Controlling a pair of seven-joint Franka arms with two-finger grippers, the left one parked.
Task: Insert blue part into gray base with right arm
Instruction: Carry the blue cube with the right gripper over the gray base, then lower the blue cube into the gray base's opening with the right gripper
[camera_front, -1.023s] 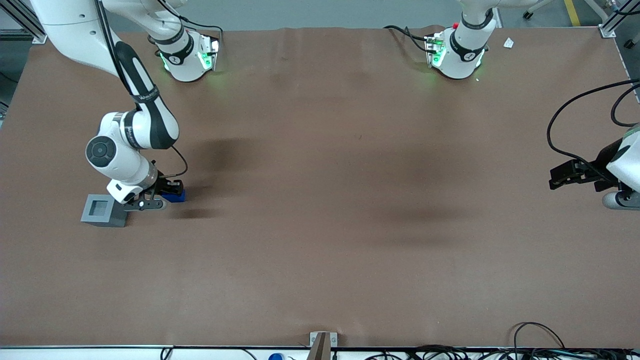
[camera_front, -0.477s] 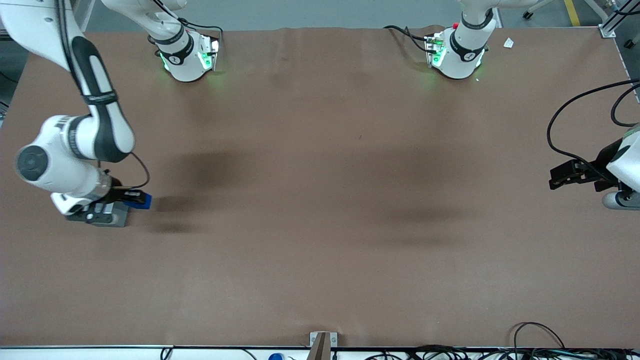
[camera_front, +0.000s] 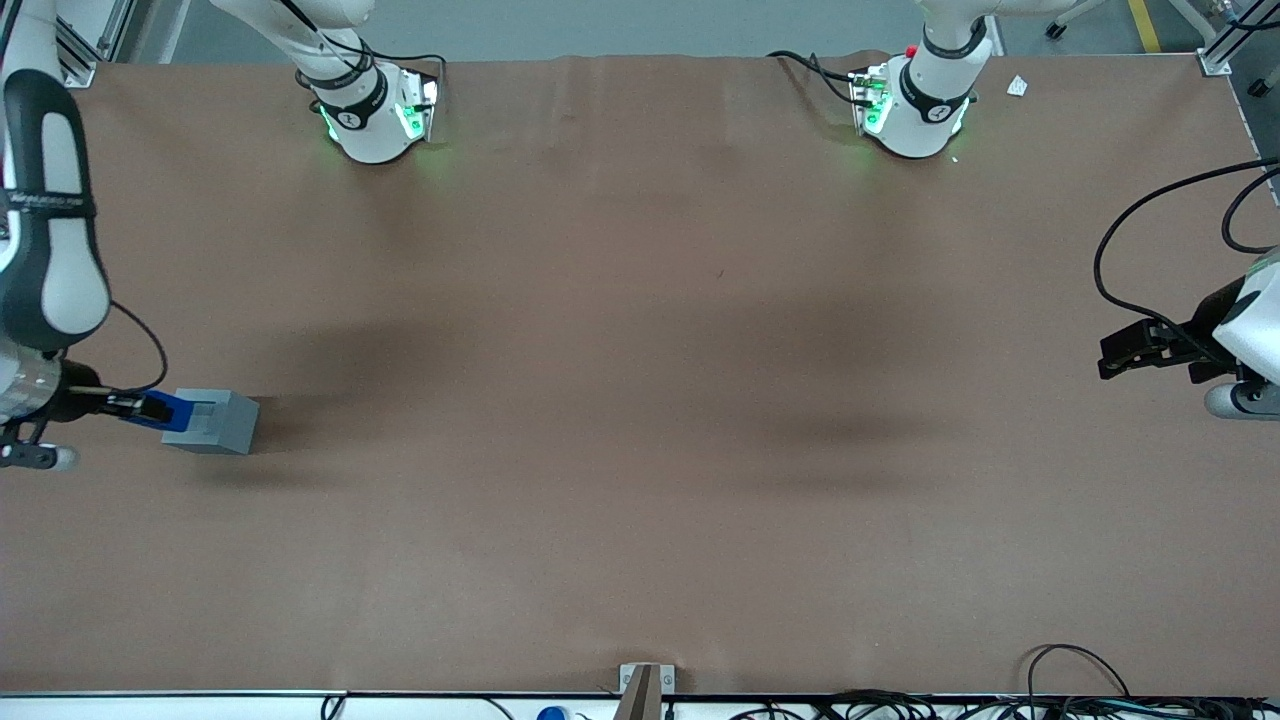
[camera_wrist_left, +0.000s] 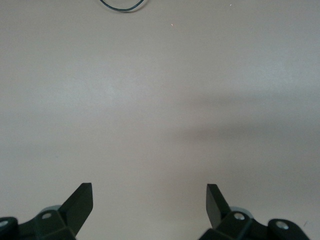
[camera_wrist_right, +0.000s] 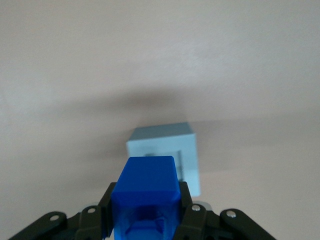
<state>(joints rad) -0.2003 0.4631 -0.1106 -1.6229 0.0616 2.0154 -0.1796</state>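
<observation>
The gray base (camera_front: 215, 420) stands on the brown table at the working arm's end, its square socket facing up; it also shows in the right wrist view (camera_wrist_right: 167, 150). My right gripper (camera_front: 150, 409) is shut on the blue part (camera_front: 170, 409) and holds it in the air, over the edge of the gray base that faces the working arm's end. In the right wrist view the blue part (camera_wrist_right: 146, 192) sits between the black fingers (camera_wrist_right: 192, 215) and covers part of the base's socket.
The brown table (camera_front: 640, 450) spreads wide toward the parked arm's end. Two arm bases with green lights (camera_front: 375, 110) (camera_front: 915, 105) stand at the edge farthest from the front camera. Cables (camera_front: 1090, 690) lie at the nearest edge.
My right arm has lifted the blue part off the table and swung it across the gray base toward the working arm's end. The base, covered half a second ago, shows again.
</observation>
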